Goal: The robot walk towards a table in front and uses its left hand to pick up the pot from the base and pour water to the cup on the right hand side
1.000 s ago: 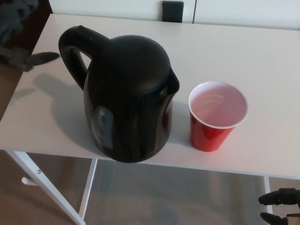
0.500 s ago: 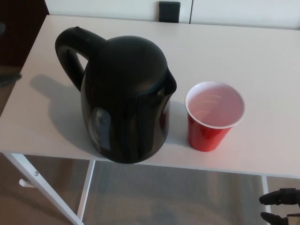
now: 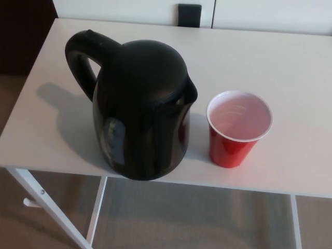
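Black pot (image 3: 140, 109) upright beside red cup (image 3: 238, 129) (seemingly empty) on table (image 3: 290, 67).

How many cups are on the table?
1. The red cup stands upright on the white table, just to the right of the black kettle, near the front edge. The kettle is big, so something small behind it could be hidden.

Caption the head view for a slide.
Black kettle upright beside an empty red cup on a white table; neither hand visible.

Pot (image 3: 140, 111) left of cup (image 3: 238, 128)
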Tool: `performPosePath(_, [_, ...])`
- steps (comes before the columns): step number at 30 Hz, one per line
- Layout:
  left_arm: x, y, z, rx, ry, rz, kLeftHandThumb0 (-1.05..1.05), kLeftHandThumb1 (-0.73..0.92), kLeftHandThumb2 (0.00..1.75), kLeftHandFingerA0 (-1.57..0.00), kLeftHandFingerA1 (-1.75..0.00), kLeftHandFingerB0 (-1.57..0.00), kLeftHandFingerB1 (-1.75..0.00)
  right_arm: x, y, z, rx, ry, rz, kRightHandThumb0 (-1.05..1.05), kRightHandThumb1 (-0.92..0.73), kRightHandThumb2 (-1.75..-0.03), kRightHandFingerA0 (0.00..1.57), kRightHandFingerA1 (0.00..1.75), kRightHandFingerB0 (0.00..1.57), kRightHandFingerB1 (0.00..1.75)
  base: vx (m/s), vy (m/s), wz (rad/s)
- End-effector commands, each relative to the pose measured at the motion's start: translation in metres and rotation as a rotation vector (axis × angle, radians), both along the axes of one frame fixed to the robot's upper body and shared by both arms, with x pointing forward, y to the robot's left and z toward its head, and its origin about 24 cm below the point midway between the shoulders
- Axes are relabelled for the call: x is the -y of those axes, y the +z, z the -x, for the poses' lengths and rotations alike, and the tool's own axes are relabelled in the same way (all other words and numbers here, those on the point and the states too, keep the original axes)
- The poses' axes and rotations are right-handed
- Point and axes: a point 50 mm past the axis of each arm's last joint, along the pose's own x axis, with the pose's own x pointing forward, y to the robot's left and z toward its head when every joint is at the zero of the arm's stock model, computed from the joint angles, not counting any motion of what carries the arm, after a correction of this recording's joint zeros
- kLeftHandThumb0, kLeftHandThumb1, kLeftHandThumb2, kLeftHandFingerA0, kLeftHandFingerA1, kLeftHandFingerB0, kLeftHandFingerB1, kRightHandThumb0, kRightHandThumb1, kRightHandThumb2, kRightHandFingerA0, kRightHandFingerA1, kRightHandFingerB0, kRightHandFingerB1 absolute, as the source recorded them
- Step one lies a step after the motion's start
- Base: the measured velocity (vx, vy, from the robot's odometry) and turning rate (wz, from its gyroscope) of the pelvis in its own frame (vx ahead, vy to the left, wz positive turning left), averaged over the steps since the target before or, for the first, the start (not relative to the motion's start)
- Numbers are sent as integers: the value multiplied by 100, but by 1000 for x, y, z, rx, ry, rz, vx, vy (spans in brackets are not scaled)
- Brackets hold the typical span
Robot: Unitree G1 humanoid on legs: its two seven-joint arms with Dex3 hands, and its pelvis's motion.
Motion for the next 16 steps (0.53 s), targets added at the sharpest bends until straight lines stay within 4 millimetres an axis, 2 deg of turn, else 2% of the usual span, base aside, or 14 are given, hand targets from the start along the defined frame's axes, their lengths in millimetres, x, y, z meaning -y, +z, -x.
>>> performPosePath(1, [6,-64,119,-153,299,-4,-48,58,71,-6,-30,-2,-19,10,-12,53,-30,-147,44,-63,-47,-56,84,73,62,56,0,0,0])
performPosePath(2, [9,-67,120,-164,276,7,-48,58,71,-6,-30,-2,-19,11,-13,55,-34,-162,43,-63,-47,-56,84,73,62,56,0,0,0])
performPosePath(3, [15,-70,117,-181,241,10,-44,60,64,-7,-25,-7,-21,10,-14,57,-47,-168,42,-61,-48,-57,86,71,62,55,0,0,0])
performPosePath(5, [22,-74,114,-189,205,11,-45,58,70,-6,-25,-5,-20,11,-15,61,-62,-177,35,-60,-48,-56,87,70,60,53,0,0,0])
performPosePath(6, [24,-76,113,-197,190,3,-41,66,59,-5,-27,-3,-25,10,-15,63,-64,-178,33,-57,-47,-57,85,70,61,55,0,0,0])
performPosePath(9, [28,-80,107,-197,177,-14,-44,62,69,-8,-25,-7,-23,7,-17,63,-64,-168,40,-58,-47,-57,87,69,61,55,0,0,0])
performPosePath(11, [35,-85,113,-202,163,1,-44,63,71,-5,-25,-5,-25,6,-18,70,-83,-173,48,-62,-47,-59,89,71,62,54,0,0,0])
performPosePath(12, [38,-88,118,-246,105,-52,-43,66,61,-9,-26,-9,-27,7,-18,71,-83,-177,48,-61,-48,-56,83,71,61,54,0,0,0])
performPosePath(13, [39,-89,119,-258,88,-67,-43,66,61,-9,-26,-9,-27,8,-18,72,-83,-178,48,-61,-48,-56,83,71,61,54,0,0,0])
performPosePath(14, [40,-93,135,-367,-36,-183,-29,52,100,0,-46,0,-46,11,-18,80,-92,-209,40,-60,-46,-59,85,73,61,58,0,0,0])
performPosePath(16, [39,-93,142,-393,-61,-196,-29,52,100,-1,-46,0,-46,11,-19,85,-102,-207,42,-62,-46,-59,88,71,62,57,0,0,0])
